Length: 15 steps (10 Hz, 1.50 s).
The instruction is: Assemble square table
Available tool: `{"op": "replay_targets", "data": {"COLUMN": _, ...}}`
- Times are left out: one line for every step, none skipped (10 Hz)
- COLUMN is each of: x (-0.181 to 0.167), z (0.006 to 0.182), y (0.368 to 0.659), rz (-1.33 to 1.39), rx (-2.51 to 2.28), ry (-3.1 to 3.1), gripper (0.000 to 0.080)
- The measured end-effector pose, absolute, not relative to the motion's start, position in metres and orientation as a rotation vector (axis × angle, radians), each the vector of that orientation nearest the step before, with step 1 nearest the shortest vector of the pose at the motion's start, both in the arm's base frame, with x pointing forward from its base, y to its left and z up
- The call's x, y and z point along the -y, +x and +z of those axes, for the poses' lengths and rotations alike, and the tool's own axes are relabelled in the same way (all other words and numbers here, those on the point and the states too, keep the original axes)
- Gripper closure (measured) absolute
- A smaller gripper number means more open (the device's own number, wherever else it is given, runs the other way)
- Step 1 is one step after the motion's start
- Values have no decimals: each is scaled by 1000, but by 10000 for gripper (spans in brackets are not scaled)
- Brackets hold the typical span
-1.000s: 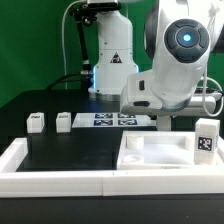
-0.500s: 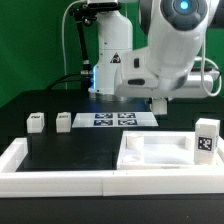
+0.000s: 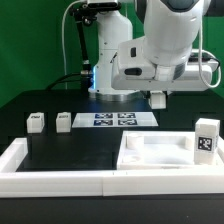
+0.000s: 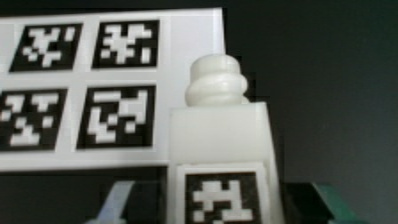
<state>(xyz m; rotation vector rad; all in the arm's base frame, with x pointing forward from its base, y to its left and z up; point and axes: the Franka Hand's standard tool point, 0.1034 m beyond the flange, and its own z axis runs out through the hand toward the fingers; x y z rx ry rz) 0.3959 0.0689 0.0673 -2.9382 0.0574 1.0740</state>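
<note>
In the wrist view my gripper [image 4: 222, 205] is shut on a white table leg [image 4: 222, 140]. The leg carries a marker tag near the jaws, and its ribbed screw tip [image 4: 217, 80] points away from them. In the exterior view the gripper [image 3: 158, 97] holds this leg in the air above and behind the square tabletop slab [image 3: 160, 152], which lies at the front right. Another leg [image 3: 207, 138] stands upright at the slab's right edge. Two more legs [image 3: 36, 122] [image 3: 64, 120] sit at the exterior view's left.
The marker board [image 3: 118, 118] lies flat behind the slab, and in the wrist view the marker board [image 4: 89, 90] shows beyond the held leg. A long white rim [image 3: 60, 180] borders the black surface along the front and left. The robot base [image 3: 110, 60] stands at the back.
The arm has risen, lifting the gripper and the held leg higher above the table. The other parts have stayed in place.
</note>
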Motion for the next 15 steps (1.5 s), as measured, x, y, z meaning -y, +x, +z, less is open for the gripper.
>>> {"op": "replay_targets", "data": {"x": -65, "z": 66, "y": 418, "rz": 854, "rx": -5, "ry": -2993, "gripper": 509}}
{"op": "replay_targets", "data": {"x": -63, "z": 79, "y": 426, "rz": 771, "rx": -6, "ry": -3005, "gripper": 509}}
{"op": "replay_targets", "data": {"x": -62, "z": 92, "y": 439, "rz": 673, "rx": -9, "ry": -3020, "gripper": 509}}
{"op": "replay_targets", "data": {"x": -58, "z": 99, "y": 448, "rz": 587, "rx": 0, "ry": -3030, "gripper": 509}}
{"op": "replay_targets", "data": {"x": -54, "z": 108, "y": 455, "rz": 548, "rx": -11, "ry": -3032, "gripper": 509}}
{"op": "replay_targets", "data": {"x": -53, "z": 116, "y": 465, "rz": 459, "rx": -11, "ry": -3043, "gripper": 509}}
{"op": "replay_targets", "data": {"x": -53, "z": 115, "y": 470, "rz": 317, "rx": -12, "ry": -3064, "gripper": 509}}
{"op": "replay_targets", "data": {"x": -52, "z": 112, "y": 465, "rz": 254, "rx": -13, "ry": -3072, "gripper": 509}}
{"op": "replay_targets", "data": {"x": -51, "z": 112, "y": 473, "rz": 122, "rx": -16, "ry": -3087, "gripper": 509}}
{"op": "replay_targets", "data": {"x": -45, "z": 110, "y": 478, "rz": -29, "rx": 13, "ry": -3103, "gripper": 509}}
{"op": "replay_targets", "data": {"x": -37, "z": 107, "y": 485, "rz": -147, "rx": 43, "ry": -3118, "gripper": 509}}
{"op": "replay_targets", "data": {"x": -34, "z": 113, "y": 493, "rz": -201, "rx": 56, "ry": -3118, "gripper": 509}}
{"op": "replay_targets", "data": {"x": -30, "z": 123, "y": 508, "rz": -335, "rx": 66, "ry": -3114, "gripper": 509}}
{"op": "replay_targets", "data": {"x": -29, "z": 129, "y": 515, "rz": -406, "rx": 53, "ry": -3109, "gripper": 509}}
{"op": "replay_targets", "data": {"x": -25, "z": 128, "y": 515, "rz": -513, "rx": 60, "ry": -3113, "gripper": 509}}
